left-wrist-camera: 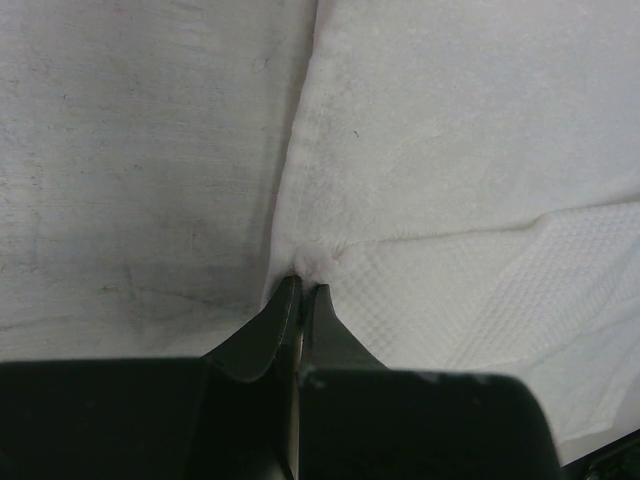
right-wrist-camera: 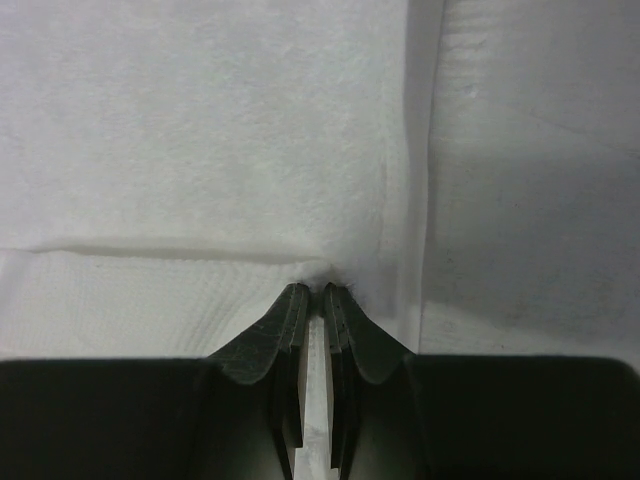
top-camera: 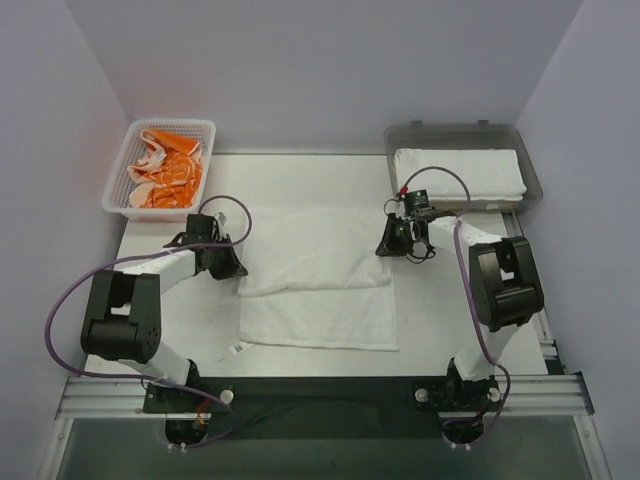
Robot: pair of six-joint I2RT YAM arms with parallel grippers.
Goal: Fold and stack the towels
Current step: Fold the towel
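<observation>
You have both jaws pinched shut on the plain white terry towel (top-camera: pixel 318 300): left gripper (left-wrist-camera: pixel 303 287) on its left edge, right gripper (right-wrist-camera: pixel 315 288) on its right, cloth spread between them. Mid-fold, I judge; next, lift both edges evenly and carry them across together.

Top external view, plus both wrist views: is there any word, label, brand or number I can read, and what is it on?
No text can be read in any view.
On the small tag at the near left corner of the white towel: too small to read.
On the orange-and-white towels in the basket: printed pattern only, no legible letters.
</observation>
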